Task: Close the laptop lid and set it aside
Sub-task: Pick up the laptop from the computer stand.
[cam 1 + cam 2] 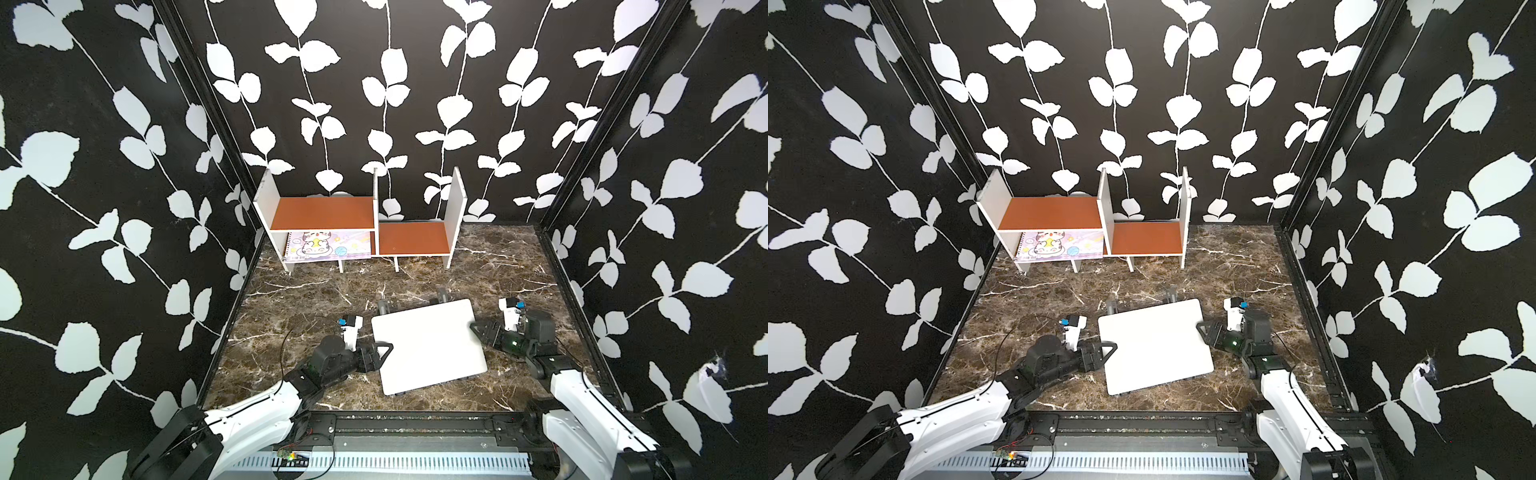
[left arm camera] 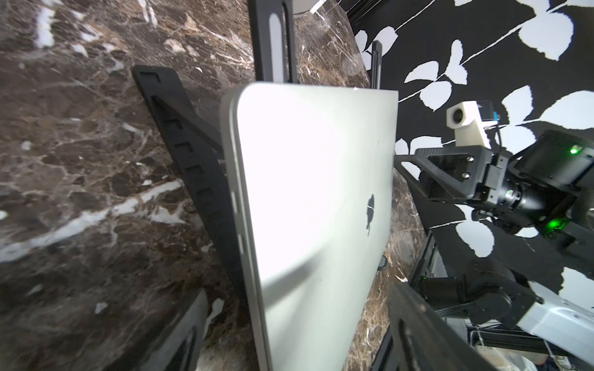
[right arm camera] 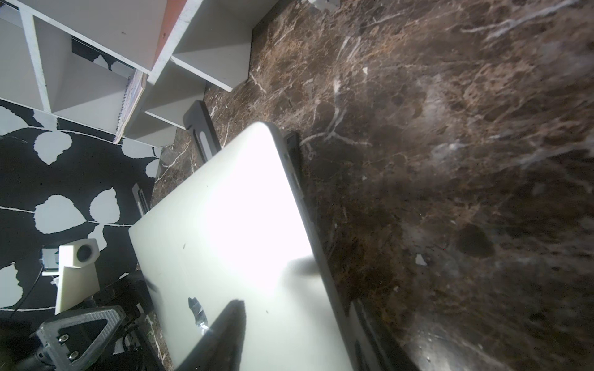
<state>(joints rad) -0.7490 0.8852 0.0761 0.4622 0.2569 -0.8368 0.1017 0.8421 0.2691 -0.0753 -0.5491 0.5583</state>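
The silver laptop (image 1: 428, 345) (image 1: 1154, 345) lies a little askew, propped on a black stand (image 1: 382, 305) in the middle of the marble table. The laptop lid (image 2: 305, 192) (image 3: 225, 225) is down flat on the base, its dark apple logo facing up. My left gripper (image 1: 386, 351) (image 2: 299, 334) is open and straddles the laptop's left edge, with marble showing on both sides of it. At the laptop's right edge my right gripper (image 1: 476, 328) (image 3: 300, 311) is open too. One of its fingers (image 3: 231, 321) reaches over the lid and the other sits beside the underside.
A white shelf unit with orange boards (image 1: 324, 212) stands against the back wall. A pastel cat notebook (image 1: 328, 245) lies in its lower left bay. Black patterned walls close in both sides, and a black rail (image 1: 415, 419) runs along the table's front edge.
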